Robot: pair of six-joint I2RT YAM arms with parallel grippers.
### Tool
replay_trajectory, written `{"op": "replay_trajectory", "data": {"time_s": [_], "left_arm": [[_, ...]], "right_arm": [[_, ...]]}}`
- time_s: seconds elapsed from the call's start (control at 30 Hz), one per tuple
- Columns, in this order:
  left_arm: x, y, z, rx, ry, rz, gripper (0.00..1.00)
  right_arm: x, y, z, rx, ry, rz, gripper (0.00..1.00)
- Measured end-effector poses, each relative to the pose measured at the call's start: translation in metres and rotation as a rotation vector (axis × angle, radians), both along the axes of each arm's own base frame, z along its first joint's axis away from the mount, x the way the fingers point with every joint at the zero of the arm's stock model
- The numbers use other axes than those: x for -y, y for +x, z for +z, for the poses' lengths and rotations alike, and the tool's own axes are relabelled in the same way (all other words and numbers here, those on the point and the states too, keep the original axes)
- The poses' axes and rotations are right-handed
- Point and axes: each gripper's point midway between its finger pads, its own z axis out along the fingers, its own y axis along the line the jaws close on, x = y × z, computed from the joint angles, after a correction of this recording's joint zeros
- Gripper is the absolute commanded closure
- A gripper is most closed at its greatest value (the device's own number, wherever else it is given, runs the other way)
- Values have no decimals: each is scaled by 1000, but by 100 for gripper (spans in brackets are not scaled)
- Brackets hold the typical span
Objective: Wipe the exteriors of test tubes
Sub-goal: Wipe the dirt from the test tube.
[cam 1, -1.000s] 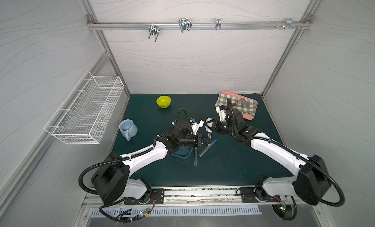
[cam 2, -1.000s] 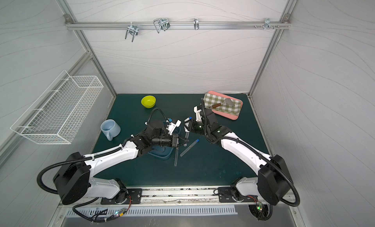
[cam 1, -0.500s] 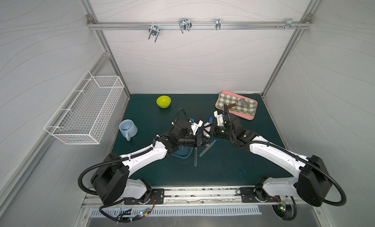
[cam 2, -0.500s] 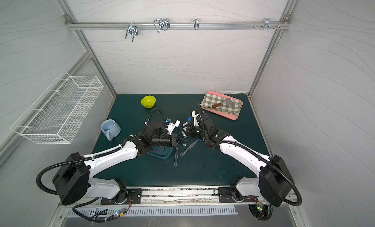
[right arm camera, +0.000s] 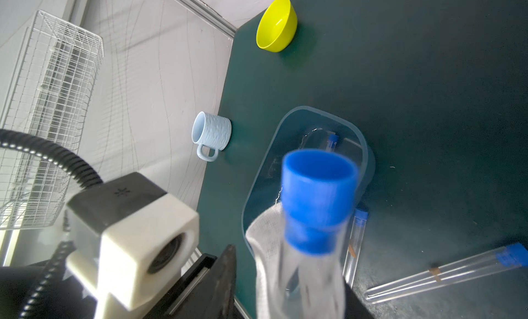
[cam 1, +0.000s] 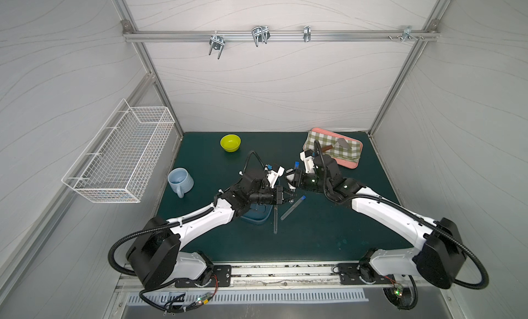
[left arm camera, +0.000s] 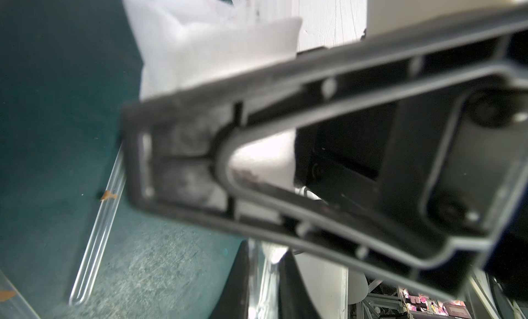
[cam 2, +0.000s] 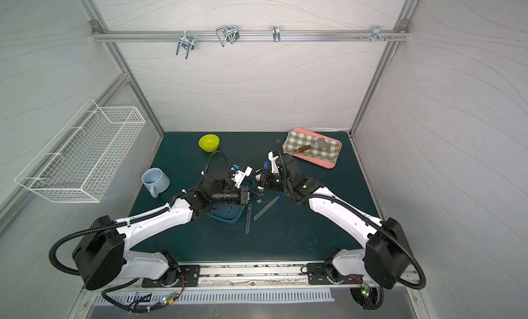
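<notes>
One test tube with a blue cap [right arm camera: 318,194] rises between my two grippers; its cap [cam 1: 297,163] shows in both top views. My left gripper [left arm camera: 264,274] is shut on its clear lower end. A white cloth [right arm camera: 265,246] wraps the tube. My right gripper [right arm camera: 288,274] stands round it with its jaws open, one finger clear of the cloth. Two more test tubes lie on the mat, one slanted [cam 1: 293,207] and one straight [cam 1: 275,220]. Both carry an orange mark [right arm camera: 435,272]. Another capped test tube [right arm camera: 333,140] lies in the blue container [right arm camera: 363,149].
The blue container [cam 1: 257,216] sits under my left arm. A yellow bowl [cam 1: 230,142] and a pale blue mug [cam 1: 180,180] stand to the left. At the back right is a pink tray [cam 1: 354,160] with a checked cloth and a spatula. A wire basket [cam 1: 120,157] hangs on the left wall.
My right gripper has moved left, closer to the left gripper, and its jaws have opened round the cloth-wrapped tube. The left arm has stayed in place.
</notes>
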Motion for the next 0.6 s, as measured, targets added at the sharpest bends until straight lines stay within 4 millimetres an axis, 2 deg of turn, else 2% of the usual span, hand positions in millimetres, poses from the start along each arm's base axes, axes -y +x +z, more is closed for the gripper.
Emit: {"op": "replay_trajectory", "data": {"time_s": [0.23,0.27,0.4,0.6], "left_arm": [[-1,-1,-4,-17,3,5,94],[-1,-1,-4,-18,3,5,94],[-1,0,-4,-16,1,8,94],[-1,1,-2,-5,-7,9,94]], "right_arm": [[10,-6,0,-18,-22,-11,49],[12,-6,2,-17,-21,-14,50],[18,-7,10,-2,-13,-22,67],[21,-6,10,-1,-18,-26,68]]}}
